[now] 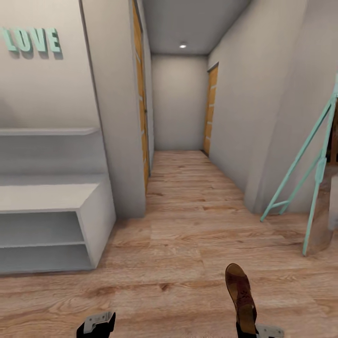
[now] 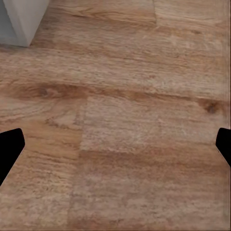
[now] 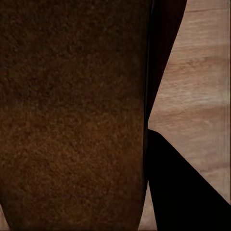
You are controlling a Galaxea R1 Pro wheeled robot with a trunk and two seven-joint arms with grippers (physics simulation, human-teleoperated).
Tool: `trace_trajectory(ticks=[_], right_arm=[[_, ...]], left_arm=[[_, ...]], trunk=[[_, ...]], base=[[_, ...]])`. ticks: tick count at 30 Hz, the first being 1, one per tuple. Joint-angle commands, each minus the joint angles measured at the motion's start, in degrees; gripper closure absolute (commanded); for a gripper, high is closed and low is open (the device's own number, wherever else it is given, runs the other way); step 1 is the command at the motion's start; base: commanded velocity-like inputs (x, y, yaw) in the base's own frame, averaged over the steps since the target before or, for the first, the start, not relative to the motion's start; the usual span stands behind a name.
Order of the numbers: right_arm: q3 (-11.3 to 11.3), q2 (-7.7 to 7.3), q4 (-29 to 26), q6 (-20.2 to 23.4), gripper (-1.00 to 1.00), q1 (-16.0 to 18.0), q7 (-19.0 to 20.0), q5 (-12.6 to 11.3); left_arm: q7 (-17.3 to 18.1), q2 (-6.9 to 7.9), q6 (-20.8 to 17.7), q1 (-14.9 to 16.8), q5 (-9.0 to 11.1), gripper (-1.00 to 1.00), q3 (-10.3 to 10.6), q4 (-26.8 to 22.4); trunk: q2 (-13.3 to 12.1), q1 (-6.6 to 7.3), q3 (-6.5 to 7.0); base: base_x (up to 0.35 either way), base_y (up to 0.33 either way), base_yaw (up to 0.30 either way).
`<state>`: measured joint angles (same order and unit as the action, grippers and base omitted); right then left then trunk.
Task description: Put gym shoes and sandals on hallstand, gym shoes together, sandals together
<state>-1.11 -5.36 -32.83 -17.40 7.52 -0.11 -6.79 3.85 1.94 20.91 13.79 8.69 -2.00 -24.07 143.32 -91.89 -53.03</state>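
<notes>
One dark brown sandal [image 1: 240, 295] with a tan footbed sticks up from my right gripper [image 1: 256, 331] at the bottom right of the head view, above the corridor floor [image 1: 188, 225]. The right wrist view has the sandal [image 3: 72, 120] pressed close against a black finger [image 3: 183, 187], so that gripper is shut on it. At the bottom left, my left gripper [image 1: 96, 326] is open over bare planks, its fingertips wide apart [image 2: 115, 144]. The pale grey hallstand [image 1: 51, 192] stands against the left wall, its two low shelves bare, and its corner [image 2: 21, 19] is in the left wrist view. The gym shoes are out of view.
A mint-green ladder-like frame [image 1: 305, 173] leans at the right wall. A wall corner [image 1: 122, 141] juts out just past the hallstand. The corridor runs straight ahead between orange doors [image 1: 211, 110] to an end wall. Mint letters [image 1: 33, 41] hang above the hallstand.
</notes>
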Motion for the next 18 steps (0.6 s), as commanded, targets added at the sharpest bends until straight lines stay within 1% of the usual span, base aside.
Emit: trace_trajectory(ticks=[1,18], right_arm=[[0.1,-0.01,0.0,-0.2,1.00,0.0,0.0,-0.7],[0.1,-0.01,0.1,-0.2,1.00,0.0,0.0,-0.7]], left_arm=[[0.4,0.00,0.1,0.0,0.5,-1.00,-0.1,0.0],[0.4,0.00,0.1,0.0,0.5,-1.00,-0.1,0.1]], trunk=[[0.0,0.01,-0.05],[0.0,0.01,-0.05]], base=[[0.000,0.001,-0.283],[0.000,0.000,-0.283]])
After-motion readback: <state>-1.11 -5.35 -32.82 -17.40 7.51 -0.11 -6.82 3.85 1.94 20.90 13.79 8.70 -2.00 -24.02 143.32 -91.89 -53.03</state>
